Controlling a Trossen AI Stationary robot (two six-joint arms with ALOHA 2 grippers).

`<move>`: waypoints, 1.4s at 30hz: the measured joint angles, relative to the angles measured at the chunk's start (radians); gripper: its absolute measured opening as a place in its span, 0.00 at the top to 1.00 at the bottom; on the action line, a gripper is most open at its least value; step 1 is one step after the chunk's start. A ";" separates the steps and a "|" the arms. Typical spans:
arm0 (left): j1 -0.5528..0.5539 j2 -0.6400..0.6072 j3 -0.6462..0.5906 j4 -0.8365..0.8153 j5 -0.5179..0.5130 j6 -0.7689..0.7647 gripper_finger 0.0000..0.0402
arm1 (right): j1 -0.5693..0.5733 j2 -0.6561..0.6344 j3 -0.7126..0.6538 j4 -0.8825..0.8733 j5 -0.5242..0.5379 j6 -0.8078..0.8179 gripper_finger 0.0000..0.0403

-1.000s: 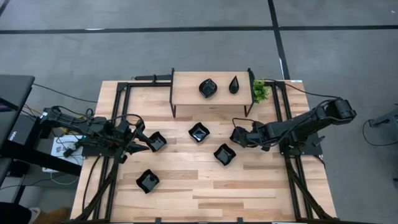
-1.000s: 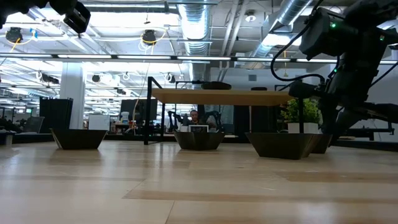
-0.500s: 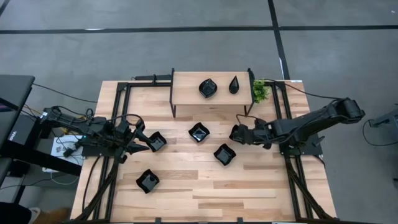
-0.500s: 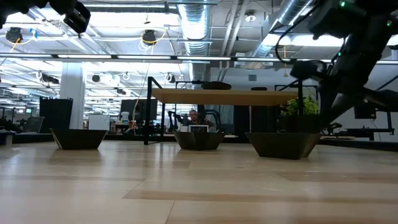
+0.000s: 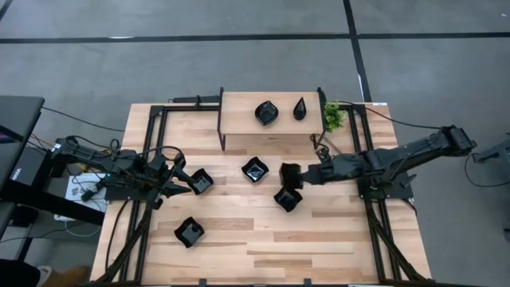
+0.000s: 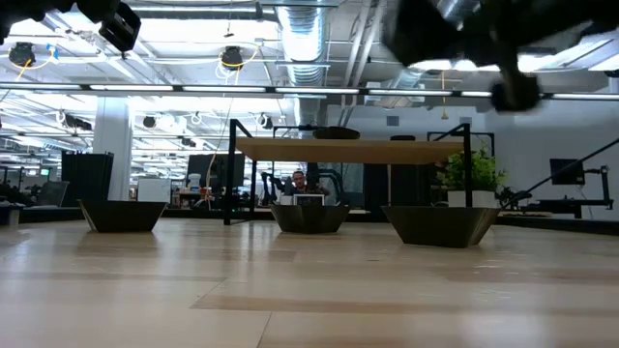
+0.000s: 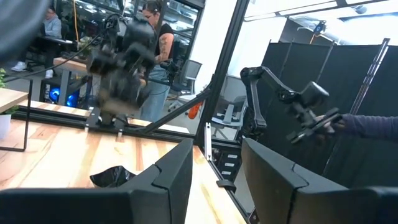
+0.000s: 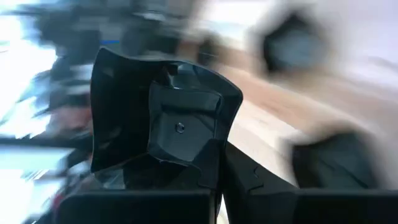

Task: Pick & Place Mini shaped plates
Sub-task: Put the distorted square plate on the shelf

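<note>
The right claw [image 5: 296, 175] is clamped on a glossy black wavy-edged square plate [image 5: 290, 174], carried above the wooden table [image 5: 335, 239] below the raised wooden shelf [image 5: 239, 115]. Next, I'd guess, placing it there. The left claw [image 5: 185, 184] waits, fingers apart.

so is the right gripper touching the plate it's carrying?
Touching. The right wrist view shows the right gripper shut on a wavy-edged square plate, one finger pressed flat inside it.
</note>
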 joint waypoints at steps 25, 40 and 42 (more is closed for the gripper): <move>0.000 0.000 0.000 0.009 0.000 0.000 0.65 | -0.207 0.558 0.733 -0.054 0.089 -0.386 1.00; 0.000 0.000 0.000 0.016 0.000 0.000 0.65 | -0.482 0.953 1.285 -0.507 0.064 -0.179 1.00; 0.000 0.000 0.000 0.016 0.000 0.000 0.65 | -0.496 0.991 1.295 -0.504 0.010 -0.151 1.00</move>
